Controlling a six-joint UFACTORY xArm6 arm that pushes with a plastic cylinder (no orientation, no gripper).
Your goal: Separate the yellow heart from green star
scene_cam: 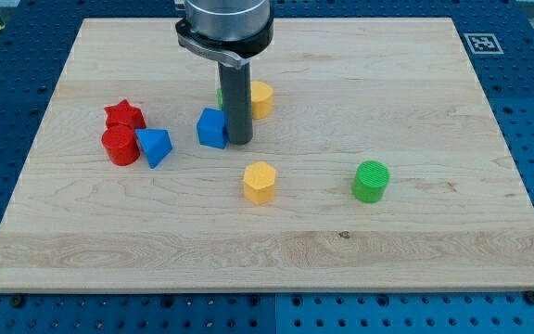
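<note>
The yellow heart [261, 98] lies just right of the rod, near the board's top middle. The green star [220, 96] is almost wholly hidden behind the rod; only a green sliver shows at the rod's left edge. My tip [238, 141] rests on the board just below both, touching the right side of a blue block [212, 128]. The heart and star sit close together, with the rod in front of the gap between them.
A red star [124, 116], a red cylinder [120, 147] and a blue triangular block [155, 146] cluster at the left. A yellow hexagonal block [260, 182] and a green cylinder [371, 181] lie lower down. The wooden board [415, 250] ends in blue pegboard.
</note>
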